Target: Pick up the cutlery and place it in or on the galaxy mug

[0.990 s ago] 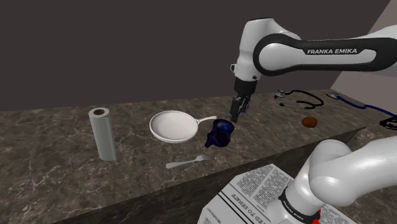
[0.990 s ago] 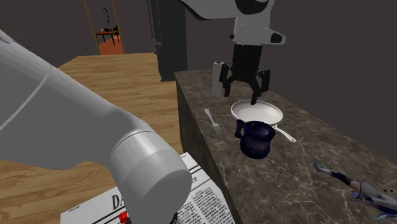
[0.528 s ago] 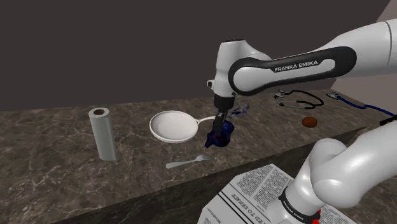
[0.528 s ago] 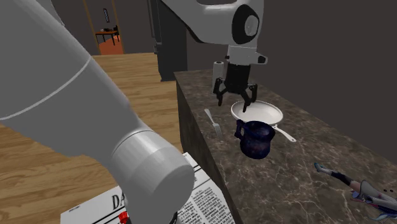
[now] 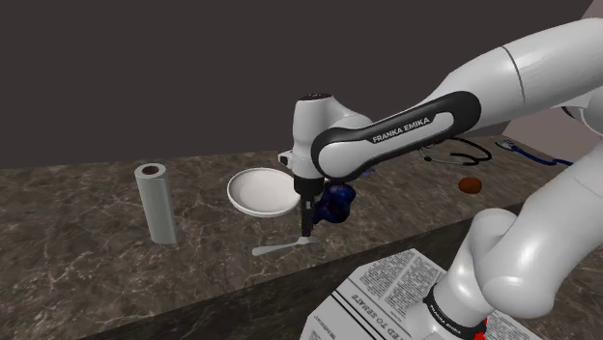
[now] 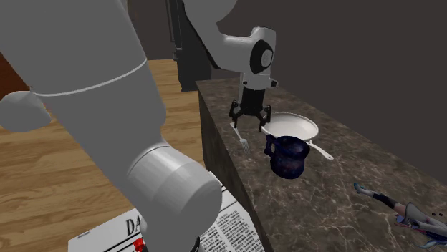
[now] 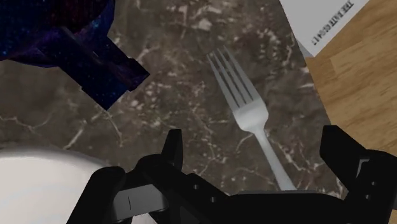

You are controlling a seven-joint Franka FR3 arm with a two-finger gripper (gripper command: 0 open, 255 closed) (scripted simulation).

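The fork (image 5: 285, 247) (image 6: 239, 136) (image 7: 251, 118) lies flat on the dark marbled bench (image 5: 77, 251) (image 6: 322, 193) (image 7: 184, 76), close to the bench's front edge, with nothing holding it. The end effector (image 5: 308, 230) (image 6: 247, 123) (image 7: 254, 146) hangs just above the fork, pointing down. Its fingers are spread wide; in the wrist view they stand on either side of the fork's handle without touching it. The dark blue starry mug (image 5: 335, 201) (image 6: 286, 155) (image 7: 57, 32) stands upright near the fork but apart from it, its handle jutting toward the fork. A white frying pan (image 5: 256, 190) (image 6: 294, 125) (image 7: 38, 184) sits just beside the mug, farther from the bench's edge. Toward the shoulder view's left an upright paper towel roll (image 5: 155, 203) stands well apart from the pan. Toward that view's right, a stethoscope (image 5: 454, 150) and a small brown round thing (image 5: 470, 184) lie on the bench. A newspaper (image 5: 387, 295) (image 6: 222, 229) (image 7: 324, 19) covers the stand below the bench's edge, above a wooden floor (image 7: 362, 70).
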